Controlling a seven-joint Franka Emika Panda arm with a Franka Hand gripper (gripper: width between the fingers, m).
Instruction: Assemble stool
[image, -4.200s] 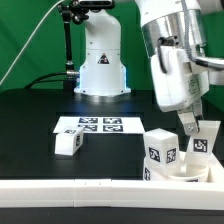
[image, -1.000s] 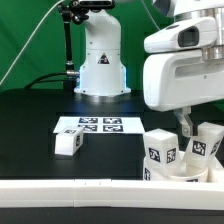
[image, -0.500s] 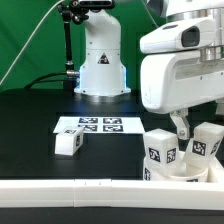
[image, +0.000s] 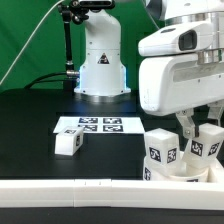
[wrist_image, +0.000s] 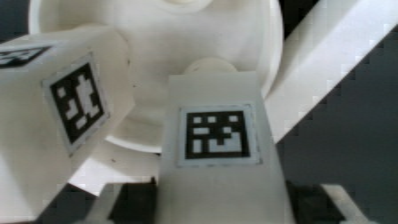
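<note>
The round white seat disc (image: 186, 173) lies at the exterior view's lower right, against the front rail. Two white tagged legs stand on it: one (image: 160, 151) toward the left and one (image: 204, 143) toward the right. My gripper (image: 200, 122) reaches down over the right leg, one finger on each side of its top, shut on it. In the wrist view the held leg (wrist_image: 222, 140) fills the space between my fingers, my gripper (wrist_image: 226, 205) is pressed to its sides, and the other leg (wrist_image: 71, 92) stands beside it on the seat disc (wrist_image: 178, 35). A third leg (image: 68, 143) lies loose on the table.
The marker board (image: 90, 126) lies flat mid-table behind the loose leg. A long white rail (image: 90, 193) runs along the front edge. The robot base (image: 100, 60) stands at the back, with a black stand (image: 68, 45) next to it.
Since the earliest frame my hand has turned about its vertical axis over the right leg. In the last second it turned a little further and both fingers now show around the leg top.
</note>
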